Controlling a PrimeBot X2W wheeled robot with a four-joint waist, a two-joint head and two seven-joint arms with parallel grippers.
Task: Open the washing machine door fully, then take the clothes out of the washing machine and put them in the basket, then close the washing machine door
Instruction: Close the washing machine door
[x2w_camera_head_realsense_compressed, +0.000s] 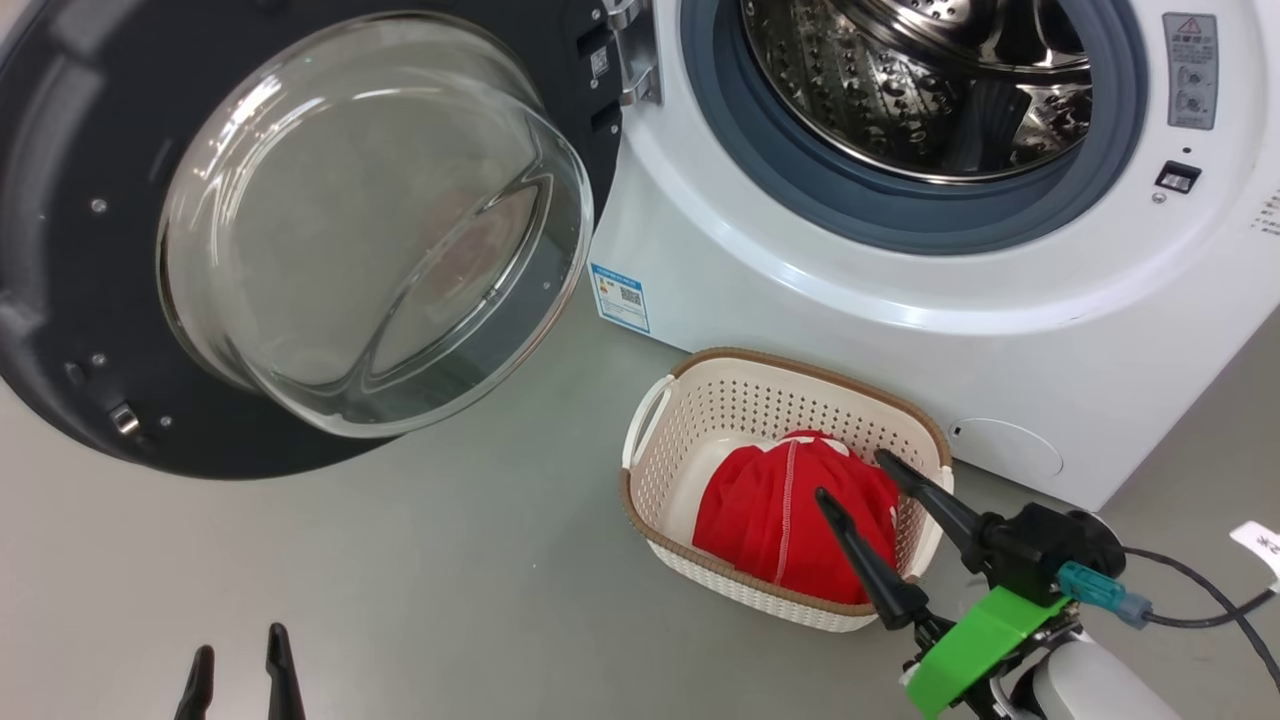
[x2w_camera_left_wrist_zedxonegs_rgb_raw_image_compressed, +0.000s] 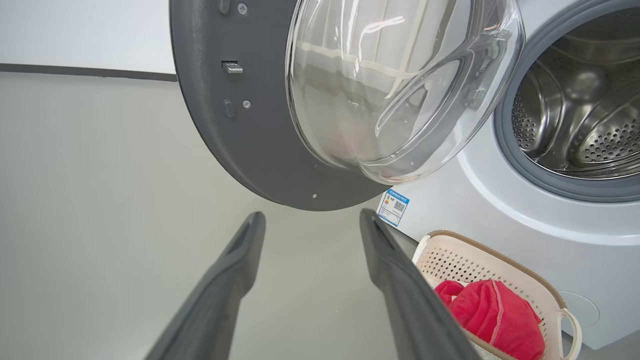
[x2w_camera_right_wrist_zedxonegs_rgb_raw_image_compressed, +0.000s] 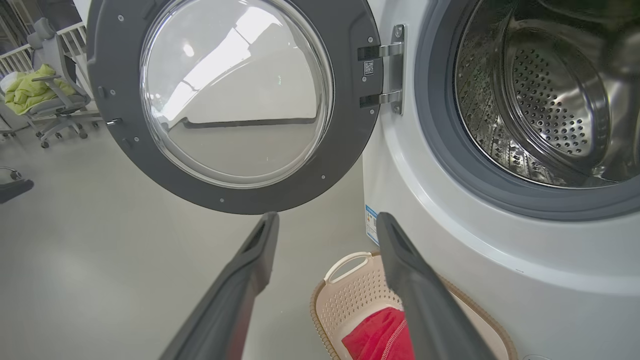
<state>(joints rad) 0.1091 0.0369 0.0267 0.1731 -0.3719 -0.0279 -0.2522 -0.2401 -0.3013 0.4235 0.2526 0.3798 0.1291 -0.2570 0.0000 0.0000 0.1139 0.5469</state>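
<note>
Closing the door (x2w_camera_head_realsense_compressed: 300, 230) next, by judgement, with red clothes (x2w_camera_head_realsense_compressed: 785, 515) in the basket (x2w_camera_head_realsense_compressed: 760, 362) just in front of the washer (x2w_camera_head_realsense_compressed: 800, 280) and left claw (x2w_camera_head_realsense_compressed: 240, 640) and right claw (x2w_camera_head_realsense_compressed: 850, 474) both spread, empty: push the dark rim (x2w_camera_head_realsense_compressed: 60, 330) far from hinge (x2w_camera_head_realsense_compressed: 630, 50), swinging steadily, clear of basket, until latched

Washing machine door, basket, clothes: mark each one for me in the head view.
the washing machine door (x2w_camera_head_realsense_compressed: 370, 230), head view, centre of its glass bowl window.
the basket (x2w_camera_head_realsense_compressed: 770, 405), head view, perforated far wall.
the clothes (x2w_camera_head_realsense_compressed: 750, 510), head view, middle of the red fabric.
</note>
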